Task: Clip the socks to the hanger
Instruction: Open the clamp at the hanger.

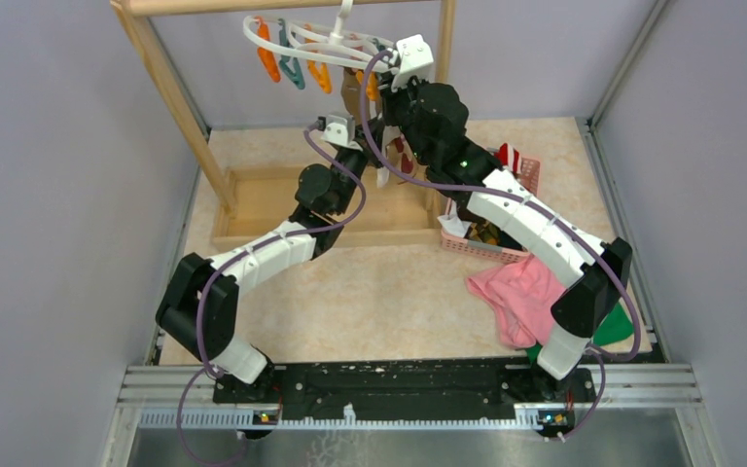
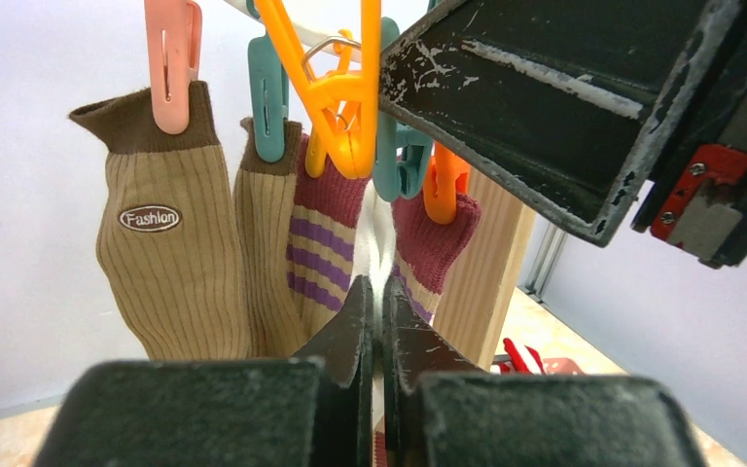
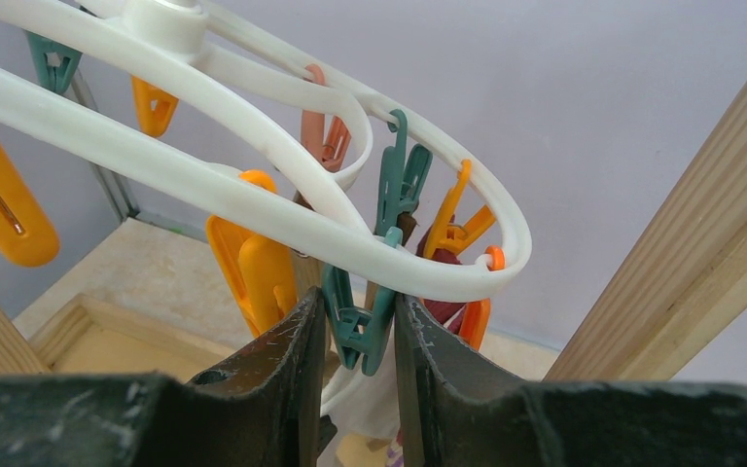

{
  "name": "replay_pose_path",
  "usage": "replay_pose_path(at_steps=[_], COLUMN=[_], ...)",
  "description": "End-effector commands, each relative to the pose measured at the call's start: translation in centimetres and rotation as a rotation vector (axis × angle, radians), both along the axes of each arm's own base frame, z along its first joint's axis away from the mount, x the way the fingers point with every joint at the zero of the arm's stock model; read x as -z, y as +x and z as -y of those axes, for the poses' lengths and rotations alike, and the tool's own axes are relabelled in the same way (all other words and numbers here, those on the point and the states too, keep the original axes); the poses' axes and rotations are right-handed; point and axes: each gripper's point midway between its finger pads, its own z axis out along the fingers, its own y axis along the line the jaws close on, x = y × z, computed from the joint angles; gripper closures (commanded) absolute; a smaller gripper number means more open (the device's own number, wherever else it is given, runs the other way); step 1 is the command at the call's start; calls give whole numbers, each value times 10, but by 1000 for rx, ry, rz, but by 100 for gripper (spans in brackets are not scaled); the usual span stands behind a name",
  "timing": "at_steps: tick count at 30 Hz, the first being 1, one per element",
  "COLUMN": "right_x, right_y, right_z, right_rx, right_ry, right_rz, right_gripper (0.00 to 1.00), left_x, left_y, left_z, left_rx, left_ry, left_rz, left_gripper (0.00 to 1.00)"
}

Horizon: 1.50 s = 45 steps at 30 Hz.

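While a teal clip (image 3: 355, 326) on the hanger (image 3: 204, 178) is pinched by the partly closed right gripper (image 3: 358, 306), the white sock (image 2: 377, 243) is held clamped in the fully closed left gripper (image 2: 377, 321), its length upright, at six o'clock just beneath that clip.

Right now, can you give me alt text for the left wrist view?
The left gripper pinches a white sock just below a teal clip. Behind it hang two tan socks and two maroon-striped socks, already clipped up.
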Motion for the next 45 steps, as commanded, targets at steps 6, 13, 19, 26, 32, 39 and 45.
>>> replay_pose_path(at_steps=[6, 13, 19, 26, 32, 39, 45], right_x=[-32, -29, -27, -30, -29, -26, -25], right_y=[-9, -8, -7, -8, -7, -6, -6], right_z=[11, 10, 9, 10, 9, 9, 9], right_rx=[-4, -3, -2, -3, -1, 0, 1], right_ry=[58, 55, 53, 59, 55, 52, 48], right_rz=[44, 39, 36, 41, 38, 35, 31], right_gripper=[100, 100, 100, 100, 100, 100, 100], left_x=[-44, -48, -53, -53, -55, -60, -64], left_y=[-10, -12, -17, -19, -22, -28, -28], left_z=[-9, -12, -12, -9, -6, -5, -13], left_rx=[-26, -30, -11, 4, 22, 30, -8], left_ry=[-90, -110, -120, -125, -127, -133, -147], left_rz=[93, 94, 104, 102, 106, 116, 119], left_gripper=[100, 100, 100, 100, 100, 100, 100])
